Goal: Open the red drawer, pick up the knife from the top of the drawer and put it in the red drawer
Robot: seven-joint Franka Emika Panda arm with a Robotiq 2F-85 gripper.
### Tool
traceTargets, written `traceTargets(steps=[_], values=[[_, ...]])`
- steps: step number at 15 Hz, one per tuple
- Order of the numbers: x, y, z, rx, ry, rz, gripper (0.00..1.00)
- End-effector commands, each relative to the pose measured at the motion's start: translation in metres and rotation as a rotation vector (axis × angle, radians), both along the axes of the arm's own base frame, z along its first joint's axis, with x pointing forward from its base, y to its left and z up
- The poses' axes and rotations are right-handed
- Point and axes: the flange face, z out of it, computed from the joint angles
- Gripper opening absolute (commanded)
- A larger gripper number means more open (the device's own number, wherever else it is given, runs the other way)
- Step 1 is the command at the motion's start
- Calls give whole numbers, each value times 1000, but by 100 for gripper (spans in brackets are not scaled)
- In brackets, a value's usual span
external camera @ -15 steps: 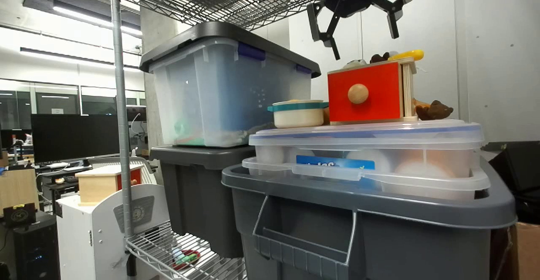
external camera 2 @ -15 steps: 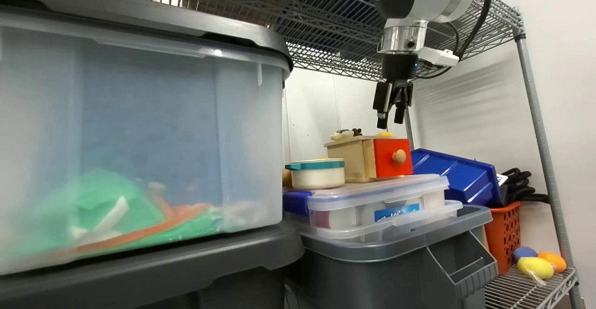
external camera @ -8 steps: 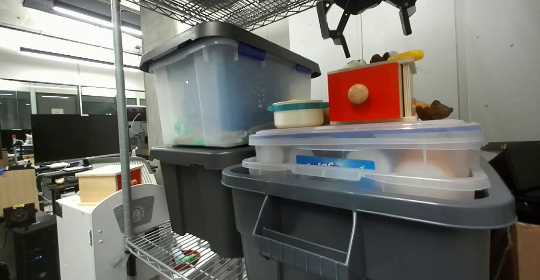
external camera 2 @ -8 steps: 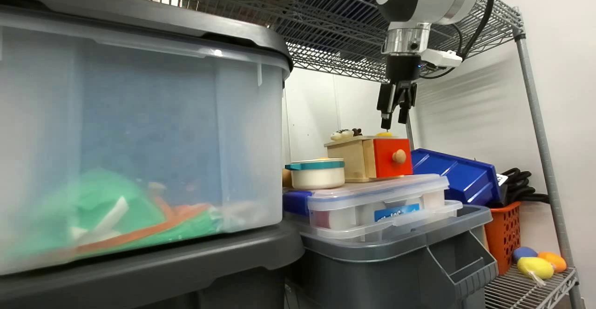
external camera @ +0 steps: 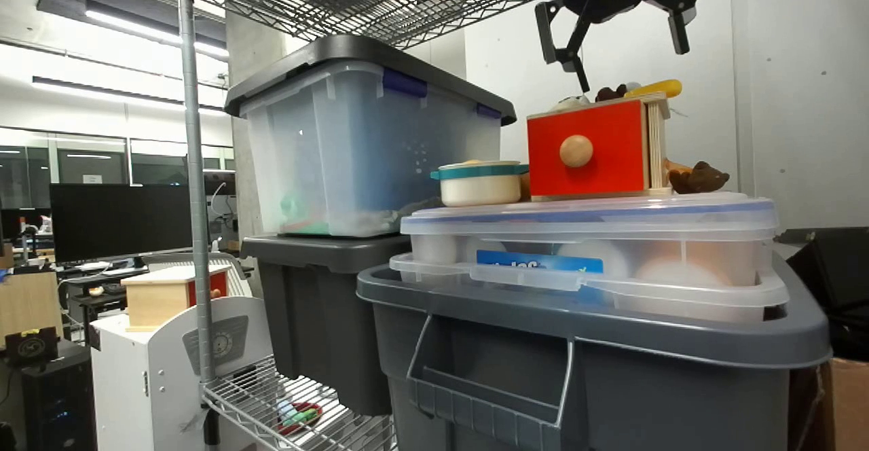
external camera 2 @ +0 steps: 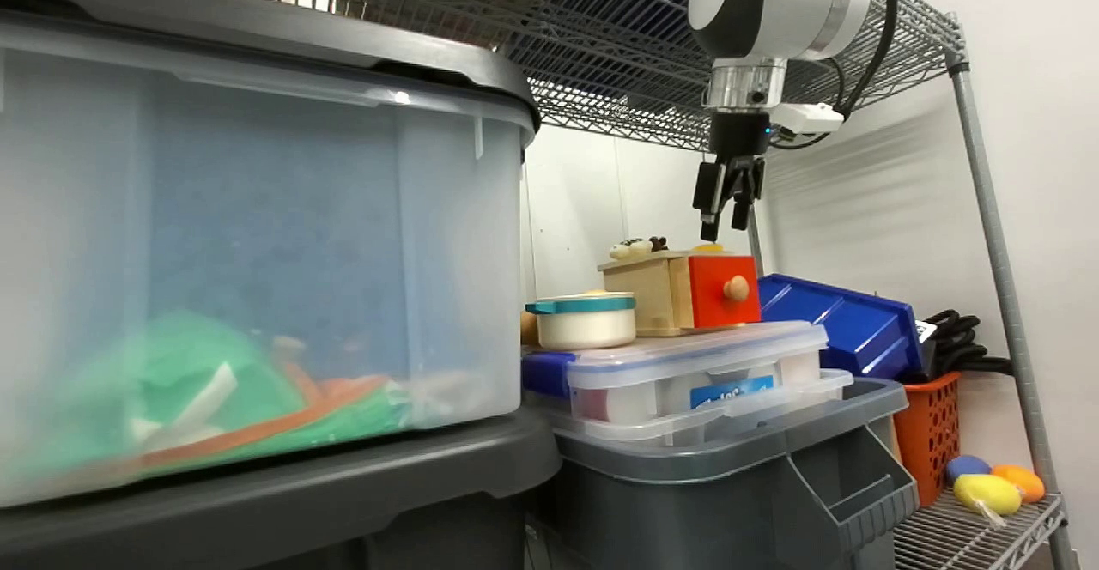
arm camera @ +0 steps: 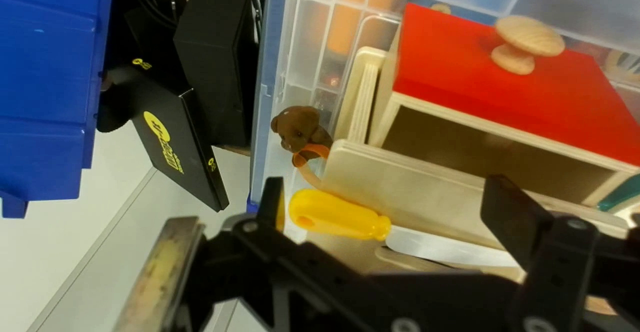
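Overhead, your gripper [external camera: 633, 70]: jaws spread wide, hanging above the wooden box [external camera 2: 635, 294]; the gripper's upper part cut off in an exterior view.

Knife [arm camera: 367, 223]: yellow handle, pale blade; lies on top of the box, handle end jutting past the edge. In the wrist view you see it between the fingers [arm camera: 512, 219]; whether one finger covers the blade's tip, you cannot tell. In both exterior views the blade is hard to make out.

Red drawer [arm camera: 490, 87]: pulled out, round wooden knob [arm camera: 532, 37] on its front; interior visible to you in the wrist view only, and shadowed.

Clear tub [external camera: 590, 230]: under the box; contents blurred by the plastic.

Pot [external camera: 478, 189]: cream, teal rim; beside the box; nearly all cut off or hidden in the wrist view.

Bear figure [arm camera: 297, 127]: brown; just beside the box.

Pale piece [external camera 2: 631, 249] and dark piece [external camera: 611, 92]: on top of the box; too small for you to identify.
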Motion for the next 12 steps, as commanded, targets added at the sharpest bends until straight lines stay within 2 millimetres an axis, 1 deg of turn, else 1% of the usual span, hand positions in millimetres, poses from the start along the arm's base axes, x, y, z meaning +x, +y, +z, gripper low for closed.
traceTargets(steps=[1, 6, 12], values=[[15, -12, 6, -8, -4, 11, 100], [27, -19, 0, -8, -10, 10, 100], [40, -20, -5, -7, -14, 16, 100]])
